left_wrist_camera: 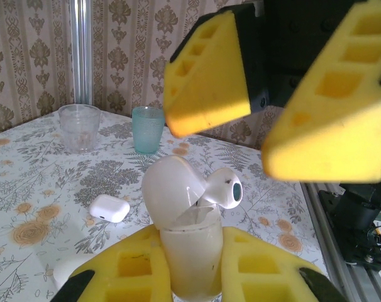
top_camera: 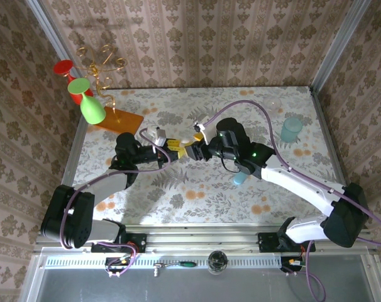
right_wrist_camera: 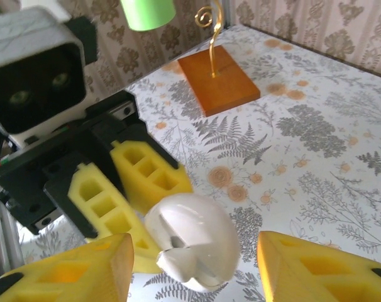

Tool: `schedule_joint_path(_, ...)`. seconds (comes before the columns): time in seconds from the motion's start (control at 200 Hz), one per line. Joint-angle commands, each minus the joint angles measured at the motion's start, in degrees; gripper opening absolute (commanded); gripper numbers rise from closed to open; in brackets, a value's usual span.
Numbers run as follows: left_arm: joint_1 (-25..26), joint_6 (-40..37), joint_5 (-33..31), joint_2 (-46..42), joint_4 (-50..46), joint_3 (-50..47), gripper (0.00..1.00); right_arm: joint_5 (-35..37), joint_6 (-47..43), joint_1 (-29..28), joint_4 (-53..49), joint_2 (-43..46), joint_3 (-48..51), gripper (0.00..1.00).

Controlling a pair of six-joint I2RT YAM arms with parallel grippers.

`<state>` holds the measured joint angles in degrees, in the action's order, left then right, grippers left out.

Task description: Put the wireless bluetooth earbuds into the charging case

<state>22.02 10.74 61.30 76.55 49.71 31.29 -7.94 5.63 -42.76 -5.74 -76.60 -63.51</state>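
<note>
Bright, even light falls from above on my desk [top_camera: 303,182], soft shadows lie across its middle, and my right hand [right_wrist_camera: 192,261] blurs up close.

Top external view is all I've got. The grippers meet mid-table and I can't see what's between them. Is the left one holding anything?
Observer: Yes. In the left wrist view the left gripper is clamped on a white glossy open-lidded case.
Operator: Earbud in?
Observer: Partly. One whitish earbud with a teal tip sits at the case mouth. It sticks out sideways and looks not fully seated.
Operator: Right gripper on it?
Observer: No. The right gripper hangs just above the earbud with its jaws apart, touching nothing.
</note>
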Motion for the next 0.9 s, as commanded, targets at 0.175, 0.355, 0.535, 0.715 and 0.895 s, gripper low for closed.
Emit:
schedule_joint_path(0.175, -0.27, 1.12, 0.95, 0.0, 2.48, 1.64, 0.05, 0.83, 5.6, 2.5, 3.15, 3.02, 1.55, 0.6)
schedule_joint_path(0.355, -0.14, 1.47, 1.46, -0.26, 2.49, 1.84, 0.05, -0.79, 6.5, 4.84, 0.95, 2.84, 2.46, 0.59)
schedule_joint_path(0.535, -0.1, 2.67, 1.36, -0.97, 2.23, 2.2, 0.05, -4.89, 4.63, 5.46, -0.67, 0.96, 2.77, 0.58)
schedule_joint_path(0.715, -0.11, 4.81, 0.23, -1.32, 1.71, 2.48, 0.05, -7.5, 4.39, 5.44, -0.18, -0.93, 2.63, 0.58)
schedule_joint_path(0.895, -0.08, 5.1, 0.47, -1.56, 1.54, 2.46, 0.05, -7.44, 4.29, 5.52, 0.02, -2.49, 2.08, 0.58)
